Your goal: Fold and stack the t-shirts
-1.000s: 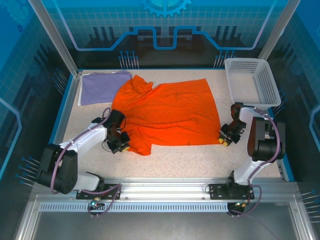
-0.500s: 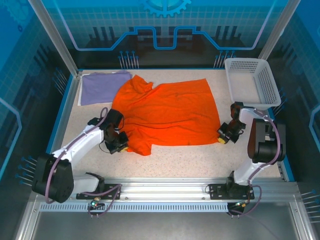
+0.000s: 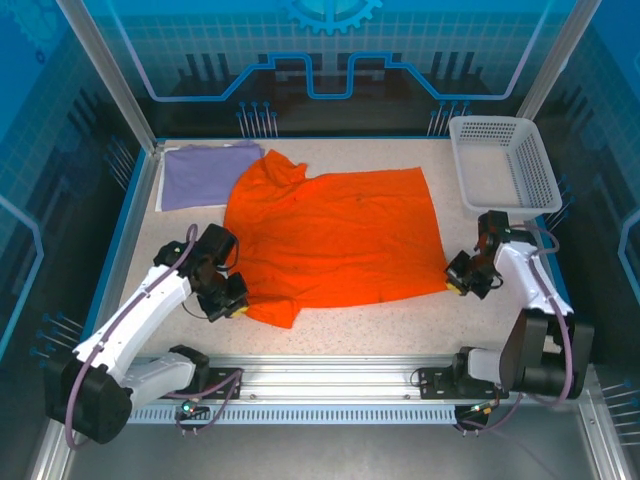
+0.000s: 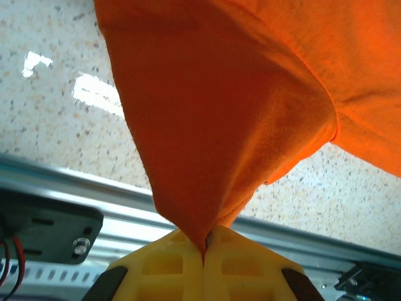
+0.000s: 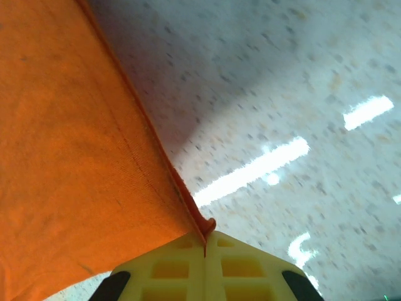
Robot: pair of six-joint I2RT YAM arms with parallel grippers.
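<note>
Step in hand, as I read it: start of 1st fold on the orange t-shirt (image 3: 335, 235). It lies spread flat on the surface (image 3: 380, 325), just left of the white mesh basket (image 3: 540, 170). The lavender t-shirt (image 3: 195, 175) is well left of the basket, beyond the orange one, w/ its right edge tucked under the orange shoulder. It looks flat, maybe already folded; can't tell.

Left hand (image 3: 232, 305) is well apart from the basket, across the orange shirt, and is clamped on the near-left sleeve/corner. In the left wrist view the cloth funnels to a point between the closed yellow fingers (image 4: 163, 266). Right hand (image 3: 456, 284) is just nearer than the basket and is pinched tight on the near-right hem corner. In the right wrist view the hem seam runs straight into the fingers.

Next move prob. needs both hands to lift together, at even height and w/ cloth taut between them, then carry the near edge away over the body. Uneven pull would skew the fold. The thin pinch could slip.

Materials: the orange shirt is soft matte knit that drapes in a cone at the left grip, w/ a stitched hem. The surface is speckled, stone-look and glossy w/ glare streaks. The basket is rigid perforated plastic.
</note>
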